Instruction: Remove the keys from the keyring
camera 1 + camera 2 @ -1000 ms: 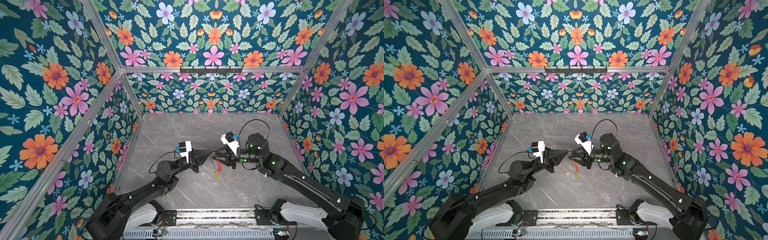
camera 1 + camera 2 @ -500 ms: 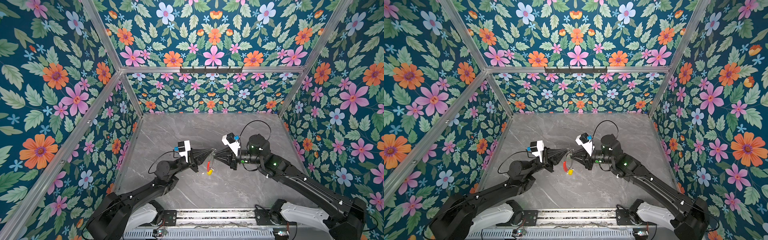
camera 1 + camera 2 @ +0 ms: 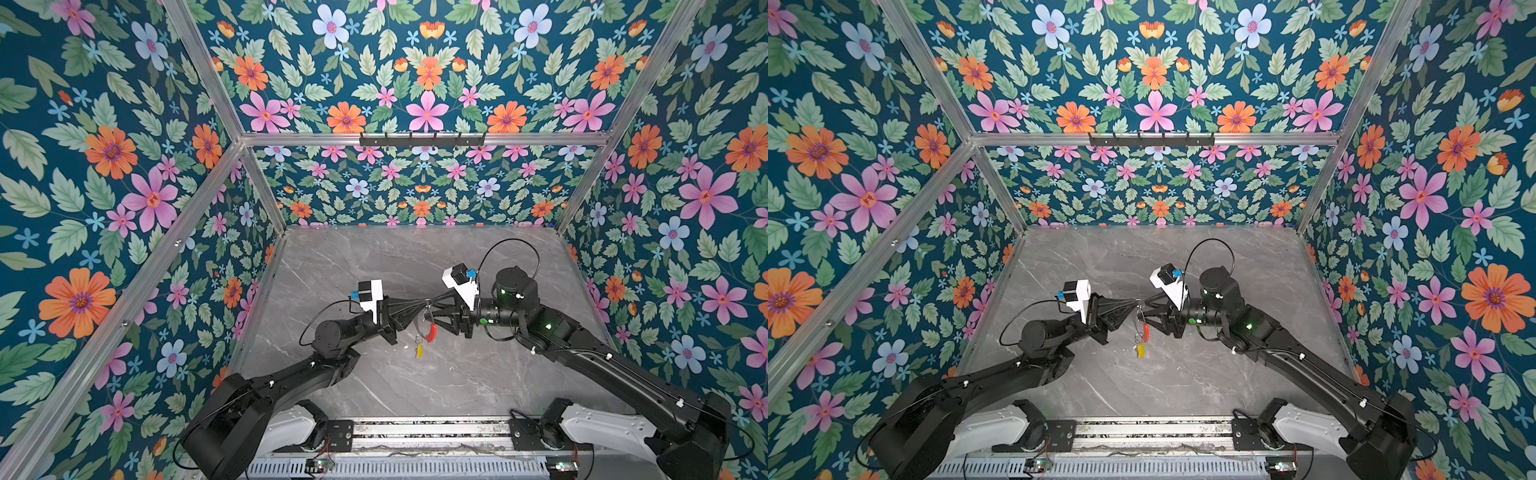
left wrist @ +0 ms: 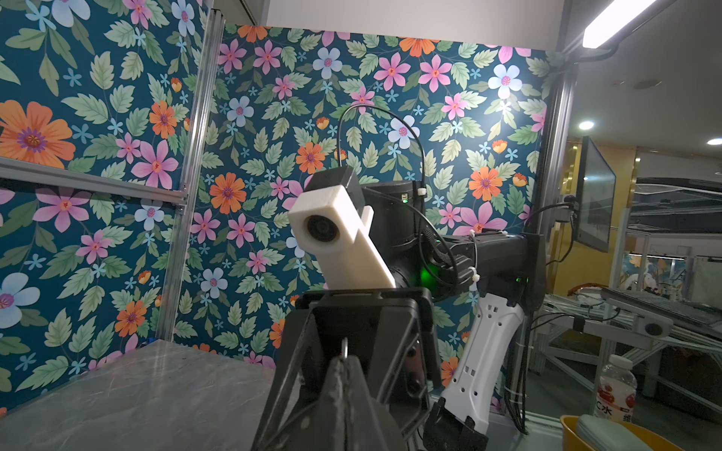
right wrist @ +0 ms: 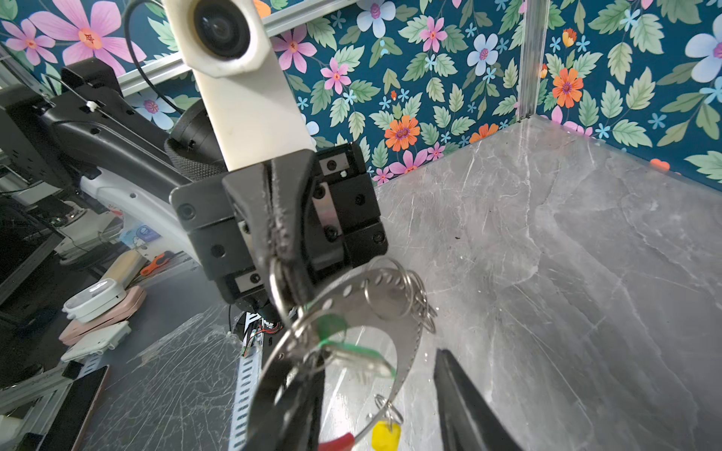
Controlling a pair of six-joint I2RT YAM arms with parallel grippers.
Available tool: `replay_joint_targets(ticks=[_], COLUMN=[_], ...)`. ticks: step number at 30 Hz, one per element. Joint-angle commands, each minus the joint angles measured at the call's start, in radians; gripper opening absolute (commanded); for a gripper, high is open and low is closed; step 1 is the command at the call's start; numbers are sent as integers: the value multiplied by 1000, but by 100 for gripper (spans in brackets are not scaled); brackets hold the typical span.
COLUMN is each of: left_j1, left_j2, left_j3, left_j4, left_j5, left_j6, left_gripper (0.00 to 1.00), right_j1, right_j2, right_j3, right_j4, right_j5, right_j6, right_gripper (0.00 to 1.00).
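Both top views: high, looking down & fwd over whole counter point(image 3: 374, 257), near-identical scene. Left wrist cam point(image 5: 222, 31), close behind own fingers point(image 4: 344, 390), faces right arm point(image 4: 504, 254); right wrist cam point(image 4: 324, 230) faces left arm point(image 5: 117, 132), close.

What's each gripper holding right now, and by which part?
Left gripper pinches the keyring at its upper end, keys dangling below. Right gripper is open, gripping nothing.

Grey marbled surface point(image 3: 374, 270), floral walls point(image 3: 104, 166) around it, black hook rail point(image 3: 422, 140) at twelve o'clock, aluminium frame point(image 3: 200, 62) at corners
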Motion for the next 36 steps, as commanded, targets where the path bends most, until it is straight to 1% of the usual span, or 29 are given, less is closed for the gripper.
replay_joint_targets(ticks=[1,5,11,14,19,22,25,30,36], left_j1=[1,3,9,13,16,18,20,20,20], left_j2=[6,27,27,25,20,21,25,33,43], left_j3=[12,20,13,8,3,4,4,8,9], left_j4=[67,95,94,91,84,82,86,93,104], left_j5=[23,44,24,15,10,8,8,19,23], left_j6=[-22,-46,-49,-47,-45,-44,-47,-56,-65], left_gripper=[0,0,0,0,0,0,0,0,0], right_j1=[4,3,9,10,11,10,11,11,10], right_j2=[6,18,9,4,-10,-11,-10,-7,-5], right_j3=[11,20,20,18,9,10,8,4,13], right_j4=[-9,-9,-13,-21,-28,-30,-27,-14,-4], right_j5=[43,43,35,36,54,50,48,45,39], right_j6=[-9,-10,-16,-17,-12,-14,-13,-11,-15], right_gripper=[47,47,38,36,35,28,25,27,26])
